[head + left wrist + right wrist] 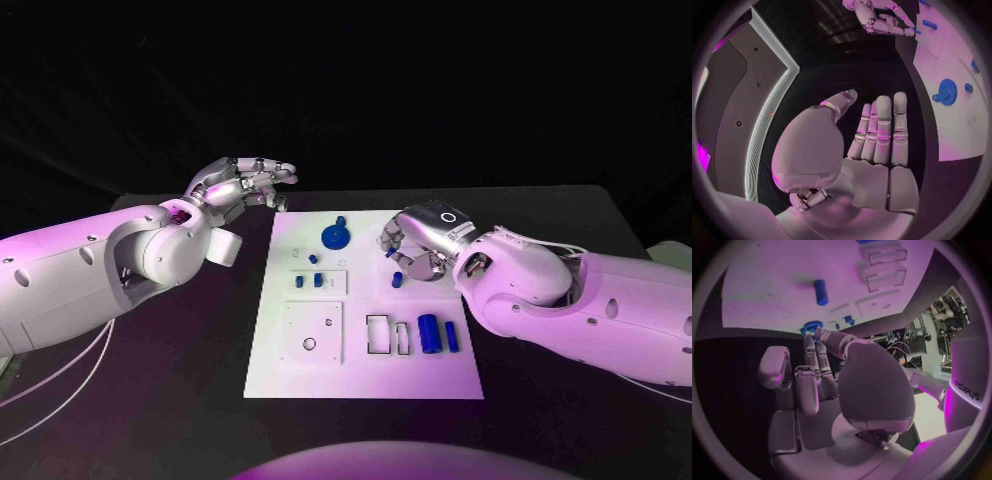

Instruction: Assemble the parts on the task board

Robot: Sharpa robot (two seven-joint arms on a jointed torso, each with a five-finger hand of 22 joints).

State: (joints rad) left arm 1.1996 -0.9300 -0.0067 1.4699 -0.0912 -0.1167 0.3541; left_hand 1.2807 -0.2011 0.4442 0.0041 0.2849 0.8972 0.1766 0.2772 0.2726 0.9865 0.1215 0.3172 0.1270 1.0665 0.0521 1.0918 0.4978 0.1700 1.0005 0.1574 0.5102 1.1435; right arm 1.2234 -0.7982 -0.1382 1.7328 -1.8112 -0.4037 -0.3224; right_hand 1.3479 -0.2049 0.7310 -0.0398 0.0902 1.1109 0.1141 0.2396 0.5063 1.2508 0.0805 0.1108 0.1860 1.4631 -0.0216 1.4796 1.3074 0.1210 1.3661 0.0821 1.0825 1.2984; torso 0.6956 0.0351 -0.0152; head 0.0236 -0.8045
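The white task board lies in the middle of the black table. On it are a round blue disc, three small blue pegs, a small blue piece and two blue cylinders. My left hand hovers off the board's far left corner; its palm is bare and its fingers are stretched out. My right hand hangs over the board's far right part with its fingers curled down. A small blue peg shows between the fingertips. The disc lies to the left of them.
White rectangular frames and a raised square plate sit on the board's near half. Bare black table runs on both sides of the board. A cable hangs under the left arm.
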